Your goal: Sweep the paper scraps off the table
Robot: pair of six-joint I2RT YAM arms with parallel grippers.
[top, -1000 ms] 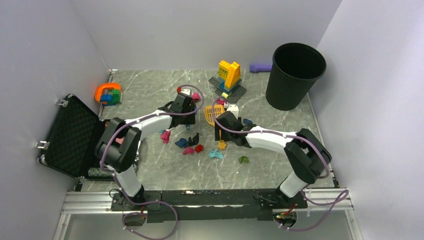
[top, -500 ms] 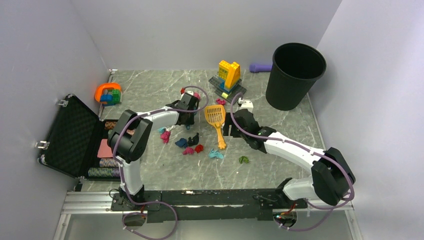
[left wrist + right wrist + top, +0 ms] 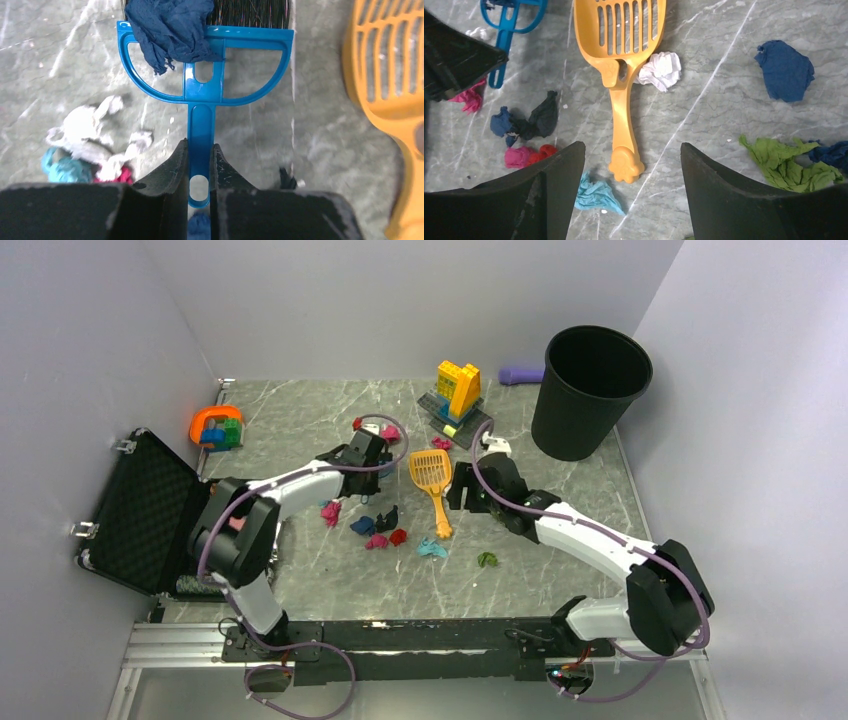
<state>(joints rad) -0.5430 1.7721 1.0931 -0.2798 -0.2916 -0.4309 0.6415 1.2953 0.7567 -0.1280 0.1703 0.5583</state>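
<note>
My left gripper point(image 3: 200, 155) is shut on the thin handle of a blue hand brush point(image 3: 205, 65) that lies on the table point(image 3: 300, 420). A dark blue paper scrap point(image 3: 170, 30) rests on the brush head, and white and teal wads point(image 3: 87, 130) lie to its left. My right gripper point(image 3: 631, 150) hangs open above the paw-shaped end of an orange scoop point(image 3: 624, 50) and holds nothing. Around it lie a white wad point(image 3: 660, 70), dark blue point(image 3: 785, 70), green point(image 3: 791, 160), teal point(image 3: 596, 195) and magenta point(image 3: 519, 156) scraps. From above, the scraps point(image 3: 378, 530) cluster between both grippers.
A tall black bin point(image 3: 590, 390) stands at the back right. An open black case point(image 3: 150, 510) sits on the table at its left edge. A yellow-blue brick build point(image 3: 458, 390) is at the back middle, an orange toy point(image 3: 217, 427) at the back left, and a purple object point(image 3: 520, 374) by the wall.
My left jaws have closed onto the brush handle. My right arm has risen and turned a little, and its open gripper is just right of the scoop.
</note>
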